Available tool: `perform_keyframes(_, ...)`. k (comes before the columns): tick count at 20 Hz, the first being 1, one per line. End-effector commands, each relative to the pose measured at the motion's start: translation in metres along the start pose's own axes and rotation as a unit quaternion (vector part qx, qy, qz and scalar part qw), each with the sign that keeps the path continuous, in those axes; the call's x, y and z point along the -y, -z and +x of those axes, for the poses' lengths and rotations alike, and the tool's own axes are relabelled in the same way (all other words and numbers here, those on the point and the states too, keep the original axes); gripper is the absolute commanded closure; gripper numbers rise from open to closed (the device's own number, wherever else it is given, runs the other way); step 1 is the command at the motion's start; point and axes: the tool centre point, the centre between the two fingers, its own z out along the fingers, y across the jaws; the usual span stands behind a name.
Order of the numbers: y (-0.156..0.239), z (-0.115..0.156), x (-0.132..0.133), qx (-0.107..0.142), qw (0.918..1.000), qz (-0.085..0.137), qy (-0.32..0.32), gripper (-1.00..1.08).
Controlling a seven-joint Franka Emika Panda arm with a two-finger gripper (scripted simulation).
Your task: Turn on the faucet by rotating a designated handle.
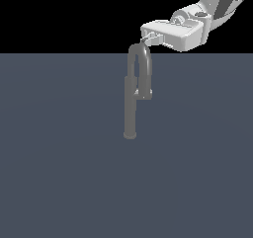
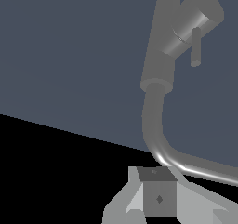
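Exterior view: we see the faucet [image 1: 131,108] standing near the middle of a flat slate-blue floor [image 1: 59,173], its tall dull-grey post rising from a small base and ending in a narrow inverted-U spout. The short leg of the spout comes down on the exterior view's right of the post, and beside its lower end the handle [image 1: 147,96] shows as a small paler stub pointing toward the exterior view's right.

The white arm [image 1: 217,5] enters from the upper corner on the exterior view's right. Its gripper [image 1: 144,41] sits right at the crown of the spout's bend, well above the handle and apart from it. We cannot tell from this view whether the fingertips touch the bend.

In the wrist view we see the faucet [image 2: 158,56] from above, the curved spout running close past one grey finger [image 2: 158,195]. The handle [image 2: 196,46] hangs as a thin stub off the thick cylinder that branches from the post. Only one finger is plain to us, so we cannot tell how wide the hand stands.

We see no containers anywhere in the scene.
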Motion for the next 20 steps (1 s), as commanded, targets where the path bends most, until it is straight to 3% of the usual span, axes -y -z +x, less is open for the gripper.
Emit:
perform_keyframes(1, 0.0, 0.02, 0.001, 0.029, 0.9989, 0.027, -0.026, 1.08)
perform_keyframes(11, -0.012, 0.083, -0.004, 0.121, 0.98, 0.113, -0.111, 1.08)
perform_keyframes(20, -0.021, 0.105, -0.007, 0.153, 0.9677, 0.143, -0.141, 1.08)
